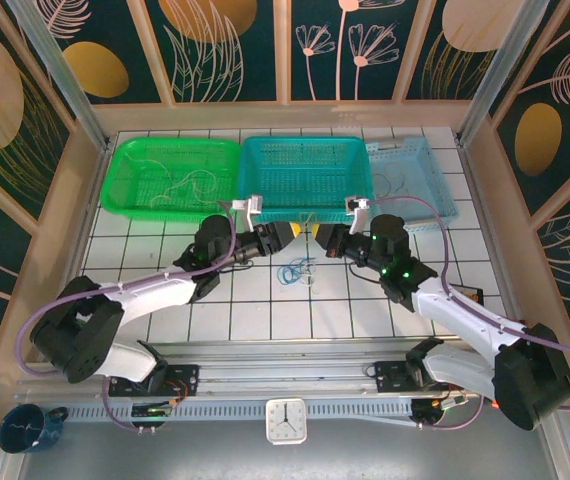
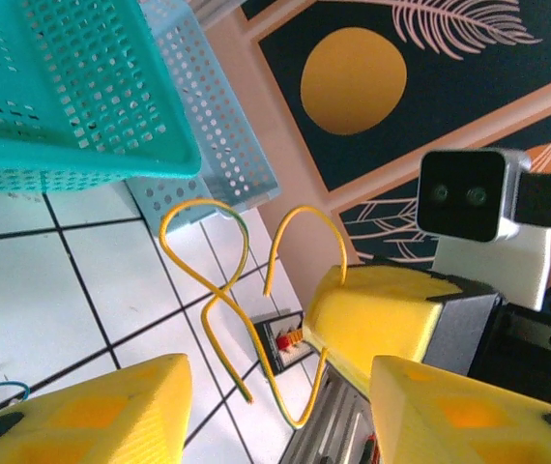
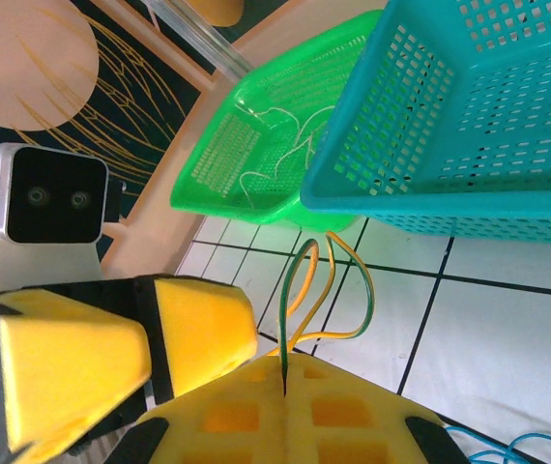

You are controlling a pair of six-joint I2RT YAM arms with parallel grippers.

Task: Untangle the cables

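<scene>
Yellow-green cable point(image 2: 205, 201), thread-thin, looped — clamped in the closed pads of the right gripper point(image 3: 285, 372), over the blue cable point(image 1: 293, 275) on the tiles point(image 1: 255, 320), facing the half-open, empty left gripper point(image 2: 277, 377); probably handles light, springy, snag-prone — best taken near a free end.

Left arm point(image 1: 155, 290) and right arm point(image 1: 455, 312) both reach from the near edge toward the centre, elbows out. The claws meet tip to tip, just apart. Left claw point(image 2: 280, 391): fingers half open. Right claw point(image 3: 285, 372): fingers pressed together, pinching a cable point(image 3: 371, 300).
</scene>
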